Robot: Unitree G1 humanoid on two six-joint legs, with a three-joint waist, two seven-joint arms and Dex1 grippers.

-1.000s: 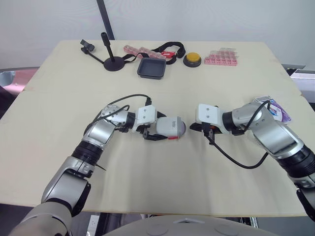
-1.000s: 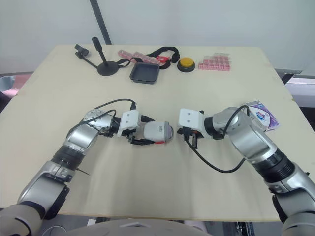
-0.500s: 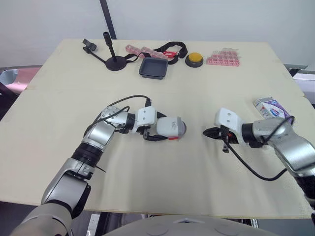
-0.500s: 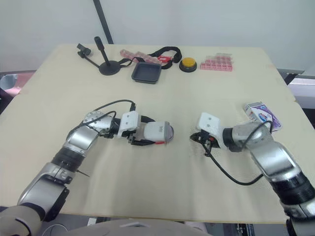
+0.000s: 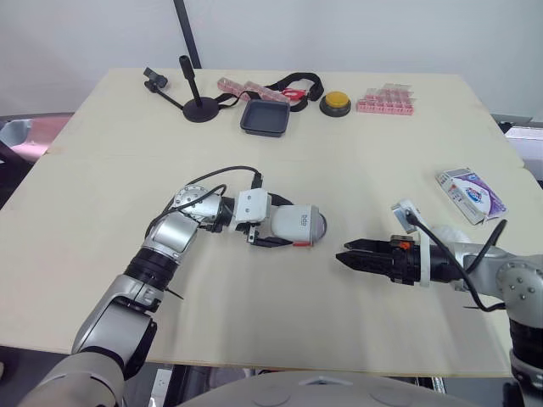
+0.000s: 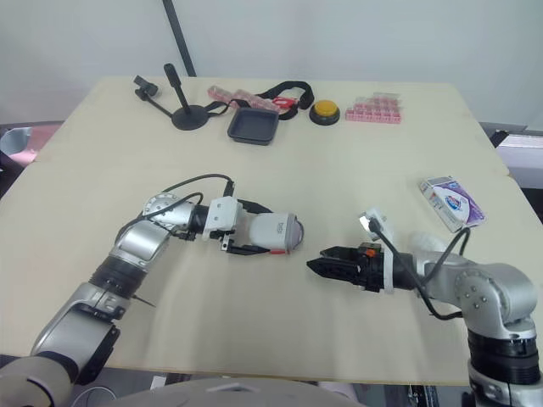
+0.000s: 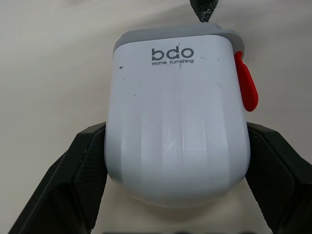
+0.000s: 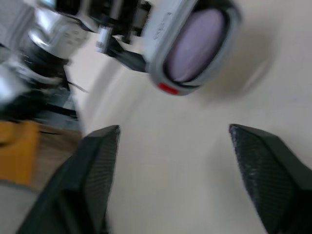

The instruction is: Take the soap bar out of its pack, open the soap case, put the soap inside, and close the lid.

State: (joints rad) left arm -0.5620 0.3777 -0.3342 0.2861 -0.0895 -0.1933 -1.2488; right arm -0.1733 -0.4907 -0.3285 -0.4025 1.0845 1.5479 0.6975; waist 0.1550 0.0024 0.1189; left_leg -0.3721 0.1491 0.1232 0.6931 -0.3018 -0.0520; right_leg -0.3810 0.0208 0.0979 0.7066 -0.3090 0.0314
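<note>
Clasping the soap case, left jaws; right jaws spread empty.

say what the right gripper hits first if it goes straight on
Probably the soap case held by the left gripper: the right gripper points toward it across bare table. It might just slip past the case's near side; depth is unclear.

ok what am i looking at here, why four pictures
A humanoid robot with two arms, each ending in a two-fingered black gripper. Two pictures come from its head cameras, above a beige table; the others from a camera on each wrist. The left gripper is shut on a white soap case with a red latch. The right gripper is open and empty. A purple-and-white soap pack lies at the robot's right; a black tray and yellow button sit at the far edge.
</note>
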